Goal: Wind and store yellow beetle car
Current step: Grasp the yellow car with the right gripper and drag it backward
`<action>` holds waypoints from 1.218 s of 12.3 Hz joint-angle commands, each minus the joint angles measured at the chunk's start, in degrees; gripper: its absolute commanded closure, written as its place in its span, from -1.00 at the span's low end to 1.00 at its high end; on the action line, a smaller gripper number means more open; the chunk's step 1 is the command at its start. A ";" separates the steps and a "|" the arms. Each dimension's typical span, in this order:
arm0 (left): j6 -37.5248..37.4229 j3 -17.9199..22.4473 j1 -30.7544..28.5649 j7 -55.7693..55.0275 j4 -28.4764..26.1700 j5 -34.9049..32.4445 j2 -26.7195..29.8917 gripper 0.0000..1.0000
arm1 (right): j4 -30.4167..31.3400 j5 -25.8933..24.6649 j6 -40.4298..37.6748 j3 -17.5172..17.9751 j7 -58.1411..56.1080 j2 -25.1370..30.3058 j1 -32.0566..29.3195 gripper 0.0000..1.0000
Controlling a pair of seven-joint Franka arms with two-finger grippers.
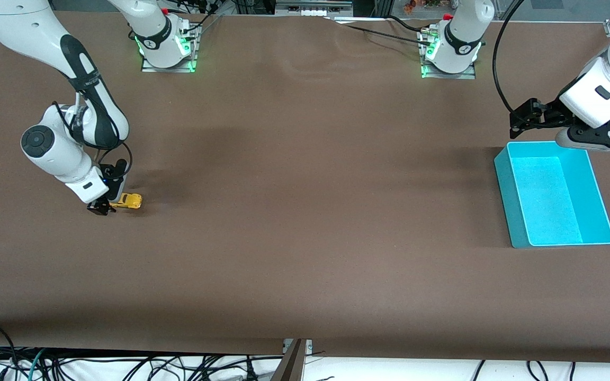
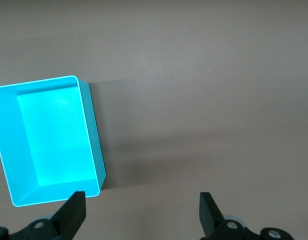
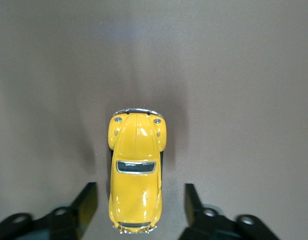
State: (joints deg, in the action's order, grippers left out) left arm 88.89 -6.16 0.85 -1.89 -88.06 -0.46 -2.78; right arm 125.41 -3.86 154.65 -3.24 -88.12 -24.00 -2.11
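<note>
The yellow beetle car [image 1: 130,200] stands on its wheels on the brown table near the right arm's end. My right gripper [image 1: 108,206] is down at table level around the car's rear half. In the right wrist view the car [image 3: 136,175] lies between the two fingers [image 3: 88,201], with a gap on each side, so the gripper [image 3: 139,202] is open and touches nothing. My left gripper [image 1: 522,117] hangs open and empty over the table beside the cyan bin [image 1: 502,168], at the left arm's end.
The cyan bin [image 2: 93,131] is empty, and the left gripper [image 2: 141,210] is above the bare table by one of its corners. Brown table surface spreads between the car and the bin. Cables hang below the table's front edge [image 1: 305,349].
</note>
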 commanded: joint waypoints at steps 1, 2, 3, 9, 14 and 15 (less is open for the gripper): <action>-1.26 -0.25 -0.06 -0.13 1.76 -0.34 -0.74 -1.00 | 0.37 0.61 1.00 0.43 -1.17 0.18 -0.35 -0.23; -1.26 -0.25 -0.06 -0.13 1.76 -0.34 -0.74 -1.00 | 0.37 0.61 0.91 0.43 -1.09 0.18 -0.35 -0.06; -1.26 -0.25 -0.06 -0.13 1.76 -0.34 -0.74 -1.00 | 0.37 0.70 0.91 0.52 -1.00 0.18 -0.35 0.02; -1.26 -0.25 -0.06 -0.13 1.76 -0.34 -0.74 -1.00 | 0.45 0.70 0.82 0.78 -0.91 0.01 -0.35 0.24; -1.26 -0.25 0.03 -0.22 1.76 -0.34 -0.74 -1.00 | 0.63 1.14 0.91 0.78 -1.26 -0.43 -1.93 0.24; -1.26 -0.25 0.03 -0.22 1.76 -0.34 -0.74 -1.00 | 0.63 1.14 0.91 0.78 -1.52 -0.95 -2.54 0.24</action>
State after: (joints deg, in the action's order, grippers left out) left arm 88.89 -6.16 0.85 -1.89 -88.06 -0.46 -2.78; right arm 125.39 -3.53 154.73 -3.01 -88.14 -23.98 -2.85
